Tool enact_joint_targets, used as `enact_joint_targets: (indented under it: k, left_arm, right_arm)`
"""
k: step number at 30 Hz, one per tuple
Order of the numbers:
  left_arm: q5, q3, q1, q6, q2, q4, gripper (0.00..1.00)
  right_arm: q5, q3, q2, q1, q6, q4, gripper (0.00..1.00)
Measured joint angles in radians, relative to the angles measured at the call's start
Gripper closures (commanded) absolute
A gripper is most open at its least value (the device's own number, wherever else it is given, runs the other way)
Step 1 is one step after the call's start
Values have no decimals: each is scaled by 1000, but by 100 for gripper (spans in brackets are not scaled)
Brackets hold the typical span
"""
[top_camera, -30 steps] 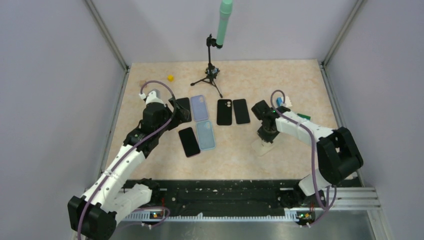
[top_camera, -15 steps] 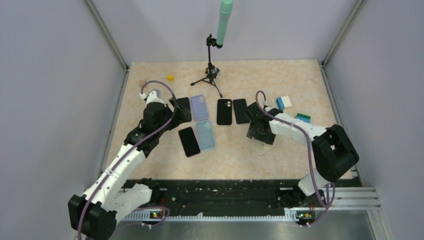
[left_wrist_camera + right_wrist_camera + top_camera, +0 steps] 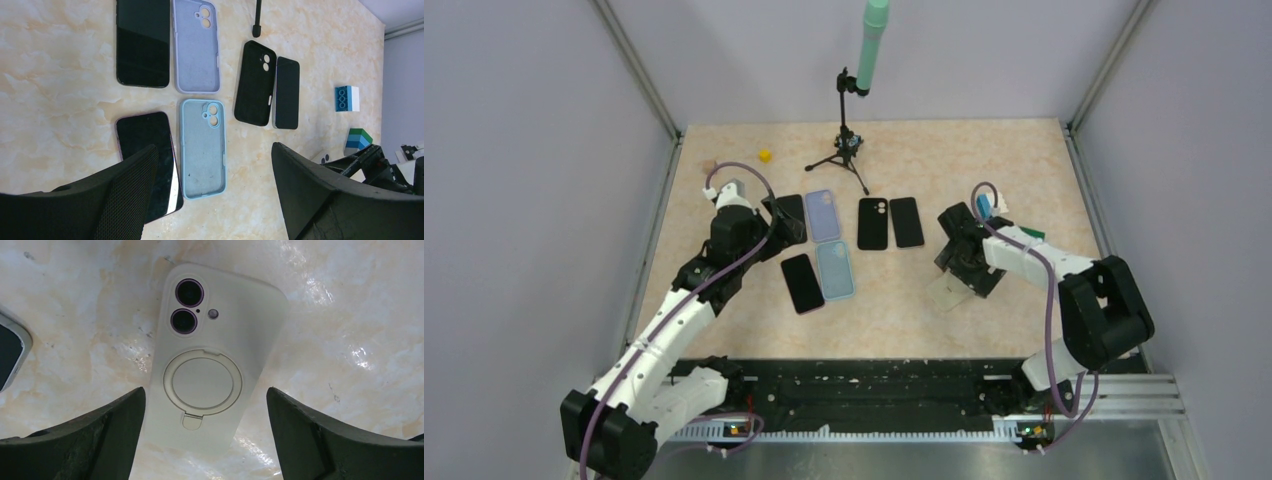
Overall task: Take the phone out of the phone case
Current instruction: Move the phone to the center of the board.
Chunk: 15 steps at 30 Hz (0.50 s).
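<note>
Happening now: the right gripper (image 3: 206, 390) is hanging straight over the cream phone case (image 3: 215, 340). Its jaws are spread wide, one finger off each long side, and neither looks to be touching it.
Where the thing is sitting: the case is lying back-up on the marble-look table (image 3: 1024, 160), off to the right of the row of other phones. The phone is inside it, since the camera lenses (image 3: 189, 292) are showing through the cutout. The ring stand (image 3: 202, 382) is lying folded flat.
Left gripper (image 3: 214, 146): also gaping wide and carrying nothing. It's hovering above the light blue case (image 3: 202, 150) and the bare black phone (image 3: 147, 150) beside it, well apart from the cream one.
Step I'm guessing: going for a fresh grip on the cased phone, so the real peeling is looking not yet begun.
Doing it well: I'd be coming down square and pinching across the long edges. That's probably keeping the pads off the ring stand, so nothing is flipping open.
What I'm worrying about: the case looks soft and rubbery. A squeeze may be flexing the walls rather than gripping, and the whole thing could be sliding on that smooth top.
</note>
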<state>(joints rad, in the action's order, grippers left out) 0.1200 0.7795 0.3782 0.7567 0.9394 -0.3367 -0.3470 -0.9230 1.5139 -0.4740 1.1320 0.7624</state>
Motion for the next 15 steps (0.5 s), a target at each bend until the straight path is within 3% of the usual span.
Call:
enact_joint_targets:
  k: [3,15]
  left_arm:
    - [0,-3,-2,0,-2,0,16]
    - [0,-4,-5,0,-2,0,16]
  right_arm:
    - [7,27,-4,2,40,-4,1]
    - [66,53,21,41,103,-46,1]
